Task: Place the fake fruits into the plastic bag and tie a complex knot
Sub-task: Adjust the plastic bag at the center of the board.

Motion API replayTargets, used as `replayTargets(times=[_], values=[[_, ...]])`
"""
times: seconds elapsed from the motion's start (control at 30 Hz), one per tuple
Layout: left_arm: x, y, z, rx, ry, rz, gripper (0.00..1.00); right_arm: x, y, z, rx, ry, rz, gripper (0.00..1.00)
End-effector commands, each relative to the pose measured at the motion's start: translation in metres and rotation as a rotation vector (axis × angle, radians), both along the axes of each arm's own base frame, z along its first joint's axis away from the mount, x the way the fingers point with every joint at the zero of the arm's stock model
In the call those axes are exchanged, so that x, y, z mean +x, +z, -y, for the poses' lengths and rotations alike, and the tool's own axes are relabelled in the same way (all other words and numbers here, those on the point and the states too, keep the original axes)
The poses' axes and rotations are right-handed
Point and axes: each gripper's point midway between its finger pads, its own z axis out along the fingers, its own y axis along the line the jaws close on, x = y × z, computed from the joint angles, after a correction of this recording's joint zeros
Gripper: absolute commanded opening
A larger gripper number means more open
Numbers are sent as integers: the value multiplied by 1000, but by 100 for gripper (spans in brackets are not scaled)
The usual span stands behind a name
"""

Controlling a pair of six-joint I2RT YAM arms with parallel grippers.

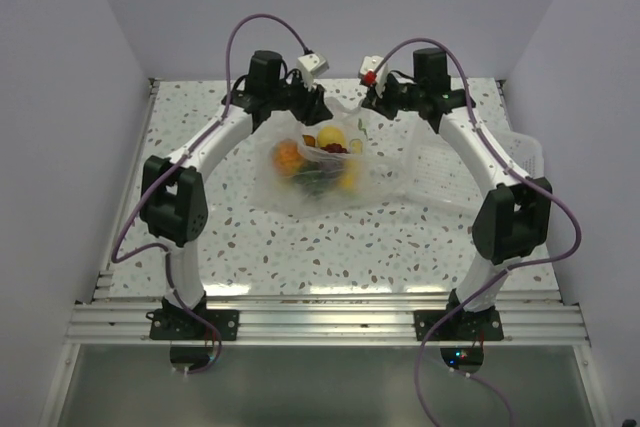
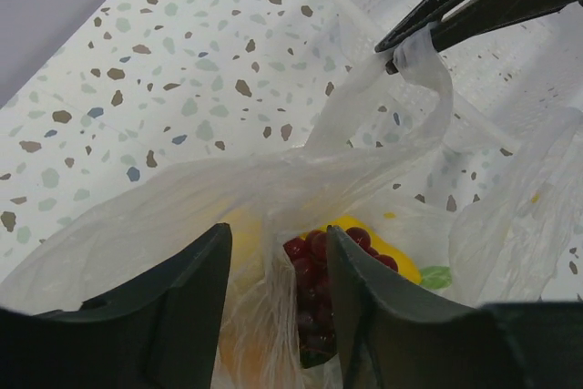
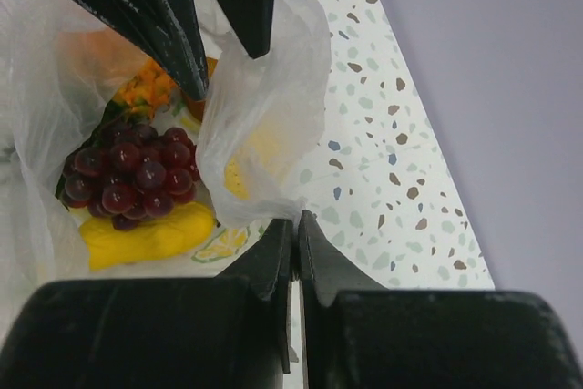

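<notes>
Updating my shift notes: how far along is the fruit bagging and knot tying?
Done: the fake fruits in view sit inside the plastic bag. In hand: the right end effector pinches a flap of the bag's mouth; the left end effector stands open astride the film. Remaining: no knot shows yet.

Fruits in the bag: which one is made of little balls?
The grape bunch, lying against the yellow fruit. Only it is dark red, a cluster of little round berries; the others are yellow, orange or green.
</notes>
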Motion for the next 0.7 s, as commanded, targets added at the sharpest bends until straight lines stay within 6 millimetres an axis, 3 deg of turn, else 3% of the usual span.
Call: replayTargets(times=[0.0,0.03,0.07,0.13,0.17,0.23,0.27,0.33,0.37,0.4,0.47,0.63,0.67], values=[[-7,54,-12,-36,-23,169,53,-6,33,-4,47,12,13,0],[-15,82,-14,-57,-38,256,58,-8,32,-5,60,1,-23,0],[-22,92,-14,-62,-55,300,59,-8,30,-5,69,-4,-44,0],[-39,92,-14,-56,-110,359,61,-8,23,-6,77,-14,-83,0],[-54,110,-12,-63,-134,420,62,-10,21,-7,86,-19,-107,0],[-73,102,-5,-15,-208,489,62,-11,12,-8,103,-25,-154,0],[-97,100,6,9,-281,510,62,-12,11,-8,117,-35,-178,0],[-121,82,14,128,-377,617,59,-13,6,-9,134,-53,-212,0],[-141,76,30,154,-439,660,59,-14,4,-10,137,-58,-229,0],[-148,59,31,206,-473,702,59,-15,3,-10,141,-63,-240,0],[-167,56,47,221,-526,777,57,-15,0,-8,141,-80,-265,0],[-176,36,81,294,-556,873,52,-15,-7,-4,154,-112,-327,0],[-177,40,93,315,-543,949,52,-15,-10,-5,157,-123,-349,0]])
